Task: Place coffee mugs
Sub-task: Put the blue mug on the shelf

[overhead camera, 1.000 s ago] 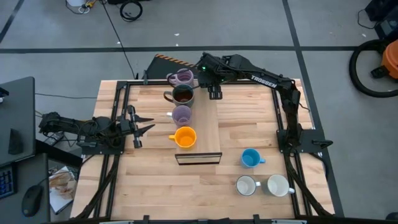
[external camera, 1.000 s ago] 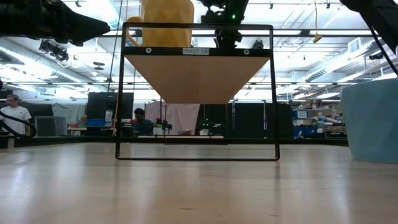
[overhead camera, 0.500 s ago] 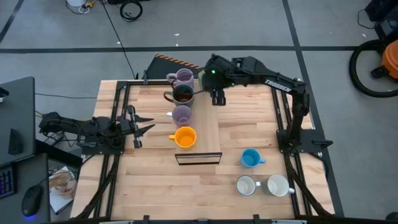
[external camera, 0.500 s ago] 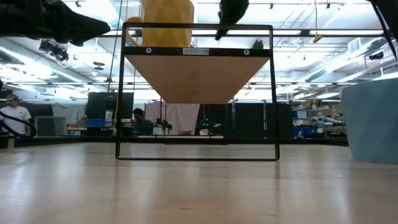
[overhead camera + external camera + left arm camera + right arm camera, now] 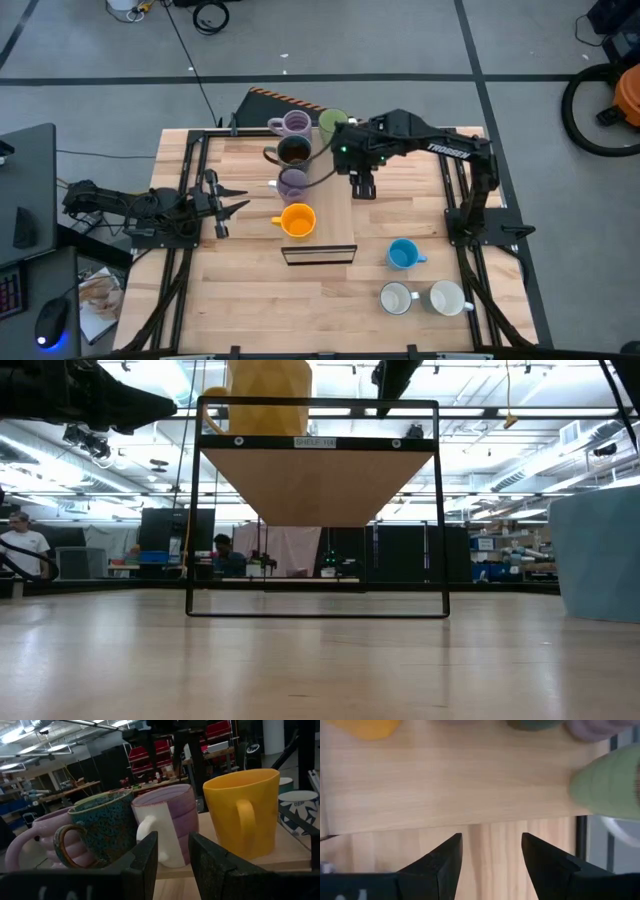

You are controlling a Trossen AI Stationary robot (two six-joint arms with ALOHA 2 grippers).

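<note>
Overhead, the right gripper [image 5: 365,190] hung over the shelf [image 5: 335,215] with its fingers parted and empty — the green mug [image 5: 331,123] stood at the shelf's far end, beside the lilac mug [image 5: 293,124]. Brown [image 5: 293,151], second lilac [image 5: 292,184] and orange [image 5: 297,220] mugs lined the shelf. Blue [image 5: 402,254] and two white mugs [image 5: 396,298] sat on the table [image 5: 240,300]. The left gripper [image 5: 228,202] waited at the table's left edge, fingers slightly apart, holding nothing.

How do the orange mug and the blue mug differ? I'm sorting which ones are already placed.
The orange mug stands on the raised shelf board, in a row with other mugs; the blue mug stands on the table near two white mugs. The orange handle points toward the left arm's side, the blue toward the right's. Both are upright.
</note>
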